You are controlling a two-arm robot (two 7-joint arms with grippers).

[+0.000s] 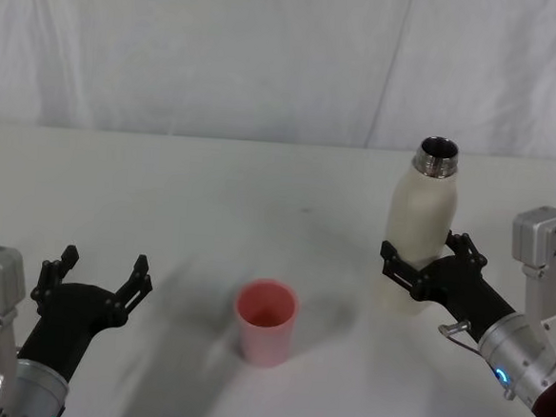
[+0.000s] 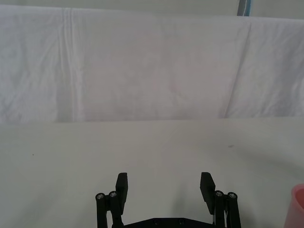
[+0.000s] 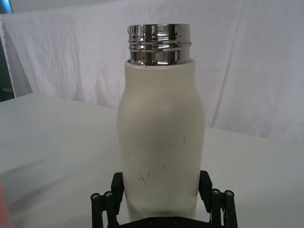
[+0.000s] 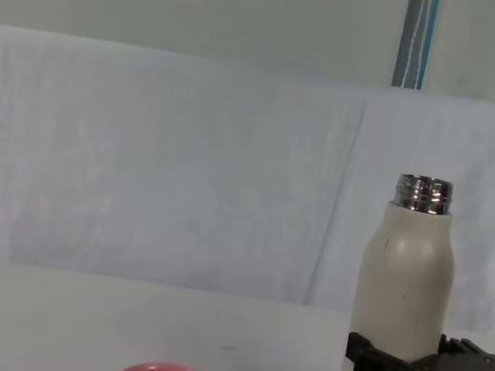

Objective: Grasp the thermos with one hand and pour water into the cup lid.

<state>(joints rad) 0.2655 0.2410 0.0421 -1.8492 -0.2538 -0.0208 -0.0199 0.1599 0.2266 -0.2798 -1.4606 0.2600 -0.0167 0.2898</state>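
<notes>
Cream-white matte steel-necked thermos [image 1: 421, 236]: upright, far right.
Right gripper [image 1: 425, 264]: fingers flank its lower body; contact unclear.
Pink round cup lid [image 1: 266, 320]: near-left of thermos.
Left gripper [image 1: 100, 274]: spread, idle.

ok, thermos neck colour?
Shiny silver steel, threaded, above the cream-white thermos body. Best in the right wrist view.
</notes>
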